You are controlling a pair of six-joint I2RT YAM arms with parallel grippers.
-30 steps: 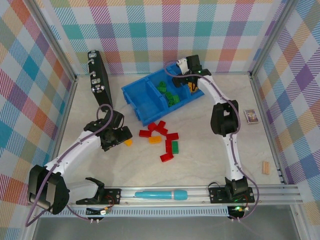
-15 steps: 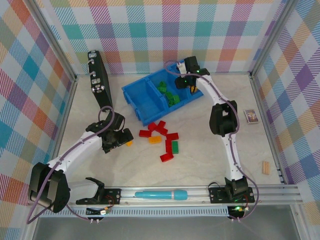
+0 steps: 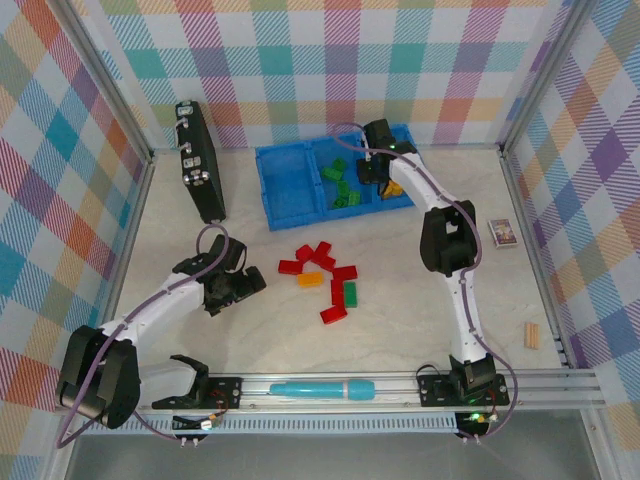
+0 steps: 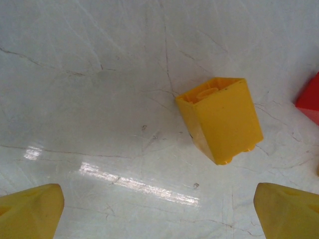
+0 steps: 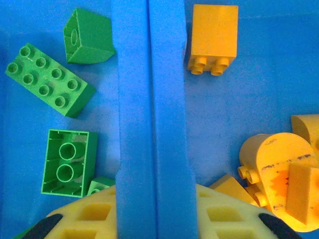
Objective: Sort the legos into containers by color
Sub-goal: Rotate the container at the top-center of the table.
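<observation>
The blue tray (image 3: 288,190) lies near the back wall, with green legos (image 3: 342,186) in its middle compartment and yellow ones (image 3: 394,187) in the right one. My right gripper (image 3: 375,170) (image 5: 154,219) is shut on the divider wall (image 5: 149,99) between those two compartments; green bricks (image 5: 50,84) lie to its left and a yellow brick (image 5: 213,37) and a round yellow piece (image 5: 274,164) to its right. My left gripper (image 3: 238,285) (image 4: 159,214) hangs open just above a yellow brick (image 4: 219,119) on the table. Red legos (image 3: 320,255), an orange one (image 3: 310,279) and a green one (image 3: 351,293) lie mid-table.
A black case (image 3: 198,160) leans at the back left. A teal pen (image 3: 320,389) rests on the front rail. A small card box (image 3: 502,233) and a wooden block (image 3: 531,335) lie at the right side.
My right gripper has shut on the tray's divider, and the tray has swung from a tilt to square with the back wall. My left gripper has settled over the yellow brick.
</observation>
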